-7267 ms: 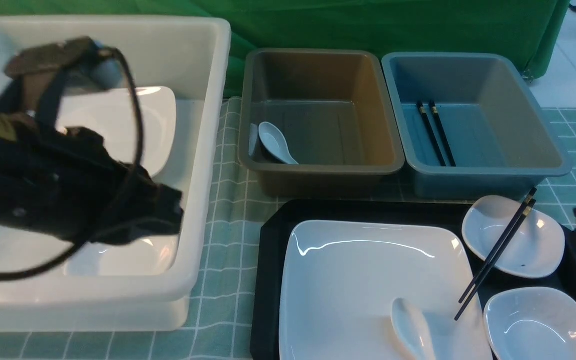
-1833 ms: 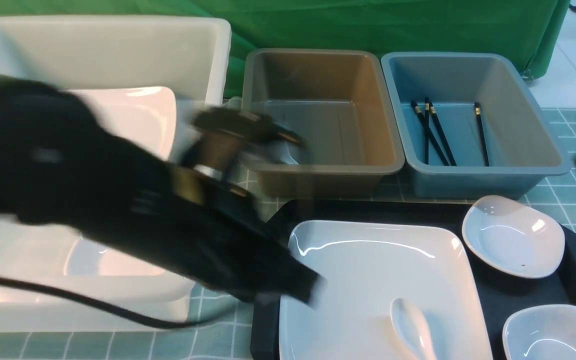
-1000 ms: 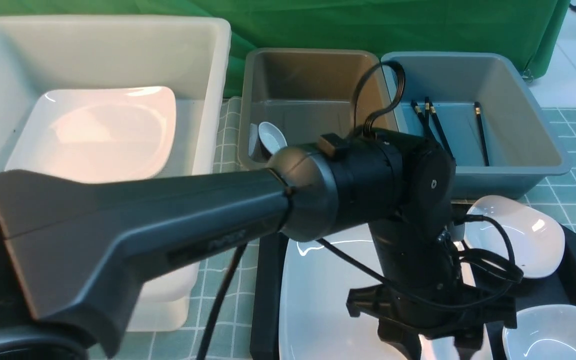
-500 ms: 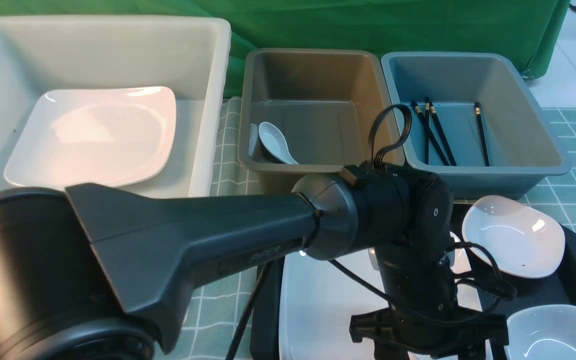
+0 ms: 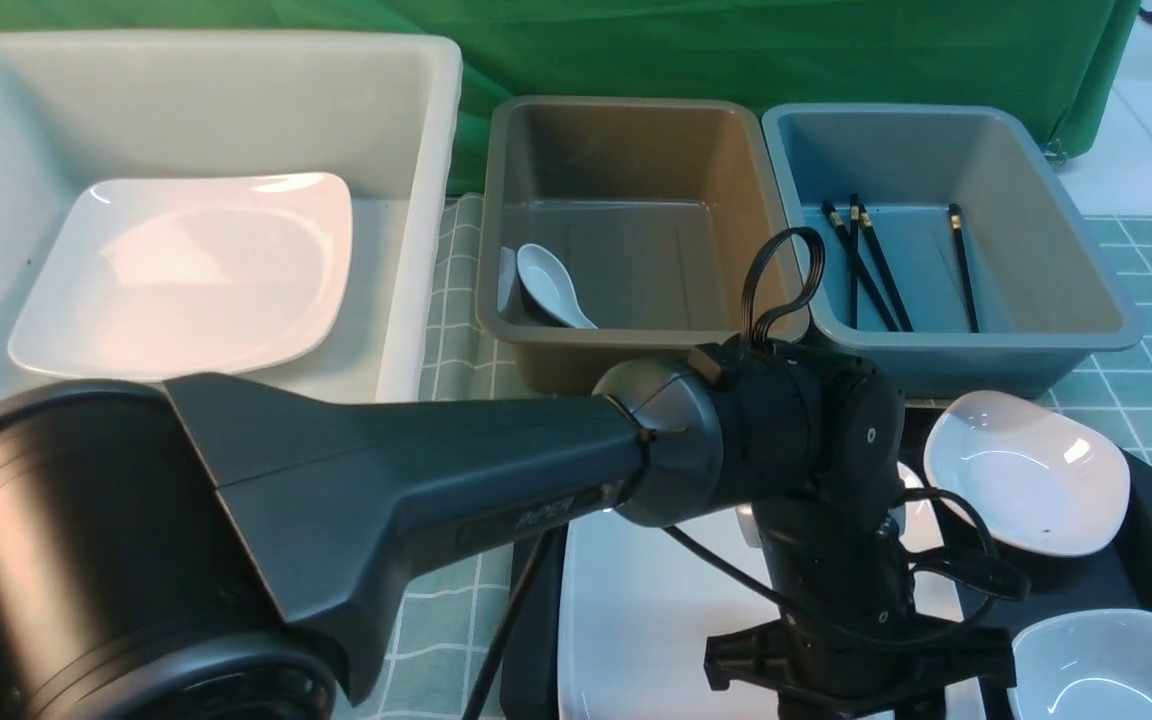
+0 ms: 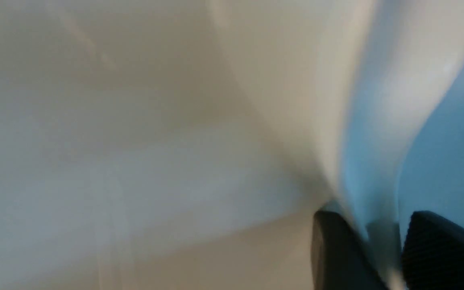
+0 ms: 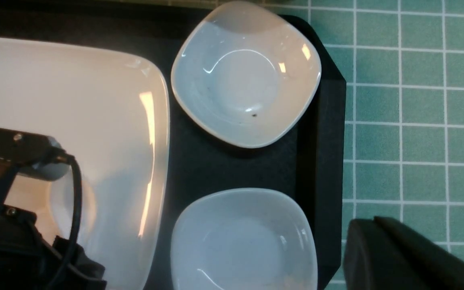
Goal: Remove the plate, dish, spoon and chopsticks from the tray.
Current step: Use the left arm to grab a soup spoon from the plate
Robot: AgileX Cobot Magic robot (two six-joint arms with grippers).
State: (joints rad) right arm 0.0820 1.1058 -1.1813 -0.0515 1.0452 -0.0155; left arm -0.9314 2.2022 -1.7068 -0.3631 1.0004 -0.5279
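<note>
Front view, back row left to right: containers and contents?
Large white plastic tub holding a square white plate → brown plastic bin holding a white ceramic spoon → blue plastic bin holding thin black chopsticks.

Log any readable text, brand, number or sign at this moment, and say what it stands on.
Raised lettering on the side of the left arm's casing: one short word, too blurred to read for sure.
Nothing else: no writing shows on the plate, the small dishes, the tray, the brown bin, the blue bin or the checked cloth.
</note>
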